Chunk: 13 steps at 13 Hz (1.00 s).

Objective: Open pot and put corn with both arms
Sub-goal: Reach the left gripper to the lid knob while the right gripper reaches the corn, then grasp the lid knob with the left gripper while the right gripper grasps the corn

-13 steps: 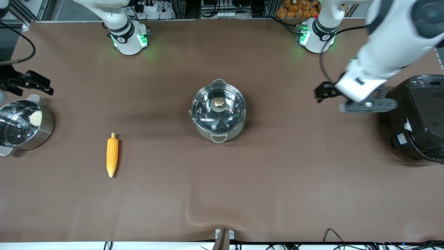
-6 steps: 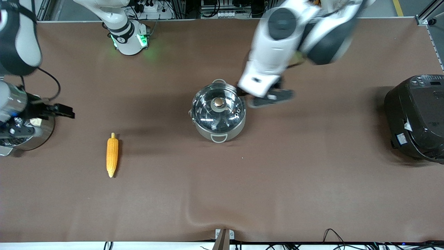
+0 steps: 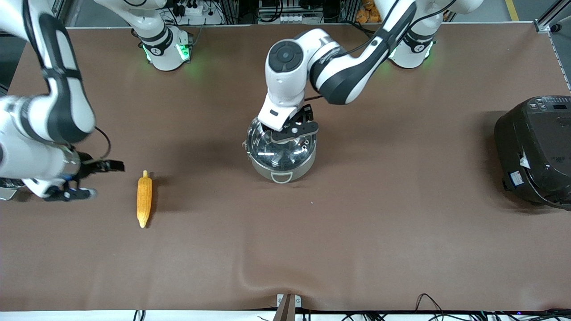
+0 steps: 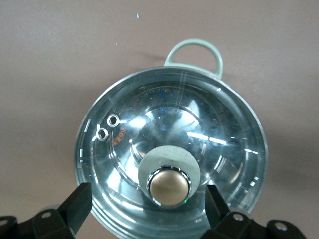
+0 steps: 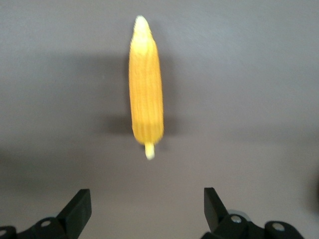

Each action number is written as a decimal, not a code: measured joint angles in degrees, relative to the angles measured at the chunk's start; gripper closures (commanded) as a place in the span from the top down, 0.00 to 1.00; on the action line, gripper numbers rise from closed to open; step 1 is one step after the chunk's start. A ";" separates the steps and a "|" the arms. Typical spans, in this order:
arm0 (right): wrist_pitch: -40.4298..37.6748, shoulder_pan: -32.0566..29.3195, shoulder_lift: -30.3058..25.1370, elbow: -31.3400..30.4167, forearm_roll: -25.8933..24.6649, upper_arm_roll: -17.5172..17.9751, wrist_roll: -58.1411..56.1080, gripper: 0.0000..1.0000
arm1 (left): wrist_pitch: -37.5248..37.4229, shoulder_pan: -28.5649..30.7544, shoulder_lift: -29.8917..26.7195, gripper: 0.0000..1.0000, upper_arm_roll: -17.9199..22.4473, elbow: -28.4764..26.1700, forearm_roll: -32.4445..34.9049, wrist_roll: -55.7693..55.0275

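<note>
Hovering over the pot [image 3: 282,154] at mid-table: left gripper [image 4: 147,211], fingers spread wide, nothing held.

- Lid [image 4: 169,154] — glass, seated on the pot; knob [image 4: 170,186] sits between the two fingers in the left wrist view, a little off centre. Advice: centre on the knob, descend straight, close only once the pads flank it, then lift vertically so the lid clears the rim without dragging the pot.
- Corn [image 3: 144,198] — lying on the table toward the right arm's end, well apart from the pot and a little nearer the front camera.
- Right gripper [image 5: 147,214] — beside the corn on its outer side, fingers spread, empty; height above the table is hard to judge. Advice: line the fingers across the cob's middle, where it is thickest, before closing.
</note>
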 measured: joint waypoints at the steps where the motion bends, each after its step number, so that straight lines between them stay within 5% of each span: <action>1: 3.18 0.73 2.04 -0.07 -1.52 0.14 -0.02 1.00 | 0.30 -0.57 0.82 0.97 0.00 0.04 0.18 -0.59; 4: 9.76 2.22 6.57 -0.08 -5.06 0.21 -0.88 1.00 | 0.45 -1.60 1.71 0.81 0.00 0.12 0.33 -1.65; 8: 14.16 0.72 9.01 -0.34 -5.99 -0.25 -11.53 1.00 | 0.67 -1.78 2.64 0.78 0.08 0.14 0.40 -1.79; 13: 19.39 0.59 12.04 -1.76 -5.20 0.12 -10.86 1.00 | 2.40 -2.15 4.43 0.67 0.12 0.48 0.91 -1.85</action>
